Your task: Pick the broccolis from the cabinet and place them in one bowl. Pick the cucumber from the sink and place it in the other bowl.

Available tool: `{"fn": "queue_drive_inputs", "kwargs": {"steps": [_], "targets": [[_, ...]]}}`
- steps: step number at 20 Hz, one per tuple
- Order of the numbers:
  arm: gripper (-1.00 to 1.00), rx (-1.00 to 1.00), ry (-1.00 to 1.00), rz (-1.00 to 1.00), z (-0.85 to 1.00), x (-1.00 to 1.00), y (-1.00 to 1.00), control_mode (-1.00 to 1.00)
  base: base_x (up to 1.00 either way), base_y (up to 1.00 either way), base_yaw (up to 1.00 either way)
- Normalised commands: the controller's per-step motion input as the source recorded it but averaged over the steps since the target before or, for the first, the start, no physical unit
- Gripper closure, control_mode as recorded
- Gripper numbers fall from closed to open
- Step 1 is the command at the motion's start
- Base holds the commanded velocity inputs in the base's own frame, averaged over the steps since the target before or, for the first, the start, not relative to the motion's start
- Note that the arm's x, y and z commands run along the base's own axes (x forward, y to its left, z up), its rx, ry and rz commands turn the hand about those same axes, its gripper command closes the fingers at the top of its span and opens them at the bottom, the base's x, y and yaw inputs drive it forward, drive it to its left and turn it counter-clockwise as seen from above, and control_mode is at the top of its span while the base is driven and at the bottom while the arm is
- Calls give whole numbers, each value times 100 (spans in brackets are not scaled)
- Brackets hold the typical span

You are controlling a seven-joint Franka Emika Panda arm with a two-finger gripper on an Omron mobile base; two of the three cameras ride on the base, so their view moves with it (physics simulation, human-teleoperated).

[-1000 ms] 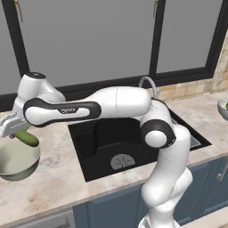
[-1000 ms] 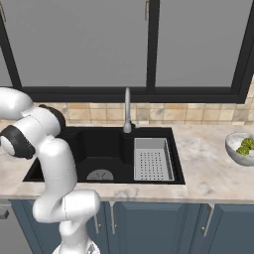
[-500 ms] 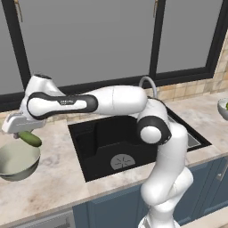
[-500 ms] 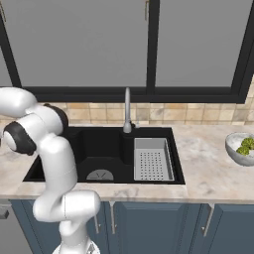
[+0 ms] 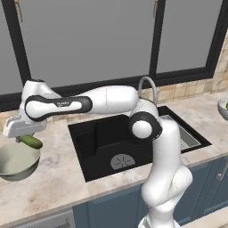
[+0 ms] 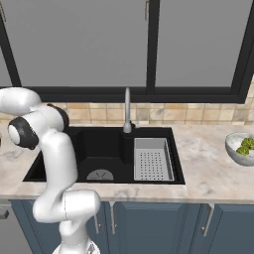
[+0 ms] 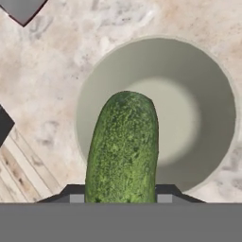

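Note:
My gripper is shut on the cucumber, a dark green bumpy cylinder that points down at the other bowl, the olive-grey one with a paler inside. From the left base view, the gripper holds the cucumber just above that bowl's rim at the far left of the counter. The whitish glassy bowl stands at the far right with the broccolis in it. The black sink lies in the middle. The cabinet is below the counter.
A curved silver tap rises behind the sink and a grey perforated tray sits in its right half. My arm reaches across the sink's left side. Blue drawer fronts run below the counter.
The hand has shifted slightly to the right over the olive-grey bowl, with the cucumber still held. The jaws have not changed.

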Motion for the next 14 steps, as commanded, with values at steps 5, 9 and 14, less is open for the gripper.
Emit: {"fn": "queue_drive_inputs", "kwargs": {"steps": [5, 9, 14], "targets": [[100, -14, 0, 0, -1, 18, 28, -100, 0, 0, 0], [100, -11, 0, 0, -1, 17, 31, -100, 0, 0, 0], [100, -13, 0, 0, -15, 22, 19, -100, 0, 0, 0]]}}
